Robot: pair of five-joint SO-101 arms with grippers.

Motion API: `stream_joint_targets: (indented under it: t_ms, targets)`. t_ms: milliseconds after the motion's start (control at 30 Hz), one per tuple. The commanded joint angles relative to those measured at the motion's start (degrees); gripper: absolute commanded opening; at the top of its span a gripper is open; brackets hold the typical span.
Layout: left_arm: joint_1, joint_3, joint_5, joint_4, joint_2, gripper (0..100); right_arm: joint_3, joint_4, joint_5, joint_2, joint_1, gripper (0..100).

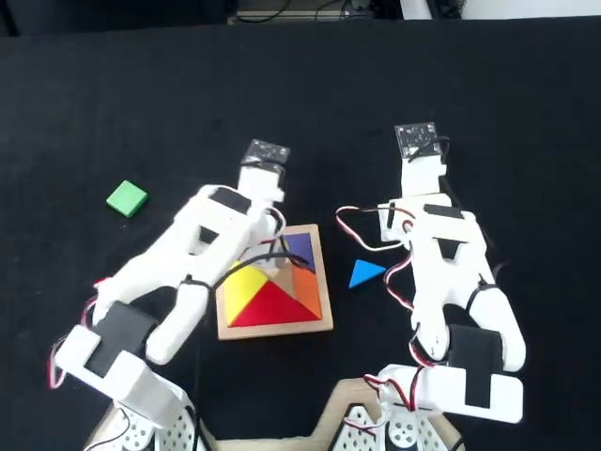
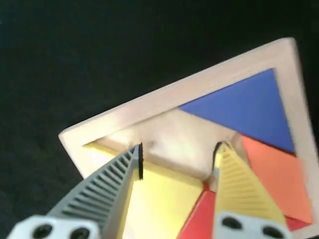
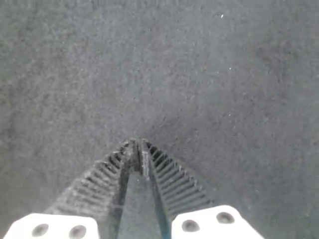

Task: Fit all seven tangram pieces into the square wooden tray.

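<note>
The square wooden tray (image 1: 272, 331) lies between the two arms. It holds a blue triangle (image 2: 249, 107), an orange piece (image 2: 279, 174), a yellow piece (image 2: 159, 194) and a red triangle (image 2: 197, 224). A patch of bare wood (image 2: 164, 132) shows at one corner. My left gripper (image 2: 179, 152) hangs open just above that patch, holding nothing. A loose light-blue triangle (image 1: 364, 272) lies on the cloth right of the tray (image 2: 174, 92). A green square (image 1: 127, 198) lies far to the left. My right gripper (image 3: 135, 147) is shut and empty over bare black cloth.
The left arm (image 1: 211, 235) leans over the tray's far left part and hides it from above. The right arm (image 1: 441, 254) stands right of the light-blue triangle. Black cloth covers the whole table.
</note>
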Motion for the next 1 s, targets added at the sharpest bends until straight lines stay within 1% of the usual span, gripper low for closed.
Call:
stream_joint_targets:
  t_ms: [0, 133, 300, 400, 467, 533, 600, 667, 733, 800, 867, 900, 967]
  targets:
    - [2.9, -1.4, 0.2, 0.0, -0.3, 24, -2.9, -1.0, 0.0, 0.0, -0.9, 1.1]
    - [2.9, -1.4, 0.2, 0.0, -1.7, 24, -2.9, -1.0, 0.0, 0.0, -0.9, 1.1]
    - [-1.1, -0.8, -0.3, 0.4, -6.0, 24, -2.9, -1.0, 0.0, 0.0, -0.9, 1.1]
    - [-3.6, -1.5, -0.4, 2.6, -9.5, 24, -2.9, -1.0, 0.0, 0.0, -0.9, 1.1]
    - [-5.5, -1.7, -2.9, 3.5, -12.9, 24, -2.9, -1.0, 0.0, 0.0, -0.9, 1.1]
    - [-7.7, -2.0, -8.9, 5.5, -16.9, 24, -2.9, -1.0, 0.0, 0.0, -0.9, 1.1]
    - [-11.4, -2.2, -16.4, 7.6, -20.0, 25, -2.9, -1.0, 0.0, 0.0, -0.9, 1.1]
    - [-17.4, -2.4, -24.5, 8.9, -22.6, 25, -2.9, -1.0, 0.0, 0.0, -0.9, 1.1]
    - [-25.1, -3.7, -32.6, 9.0, -23.7, 25, -2.9, -1.0, 0.0, 0.0, -1.0, 1.1]
    - [-32.4, -6.4, -40.3, 8.1, -22.8, 25, -2.9, -1.0, 0.0, 0.0, -1.0, 1.1]
    - [-37.8, -8.3, -46.0, 6.3, -20.2, 25, -2.9, -1.0, 0.0, 0.0, -1.0, 1.1]
    - [-39.3, -9.3, -48.5, 5.8, -18.3, 25, -2.9, -1.0, 0.0, 0.0, -1.0, 1.1]
    - [-40.3, -10.3, -54.0, 5.8, -13.5, 27, -2.9, -1.0, 0.0, 0.0, -1.0, 1.1]
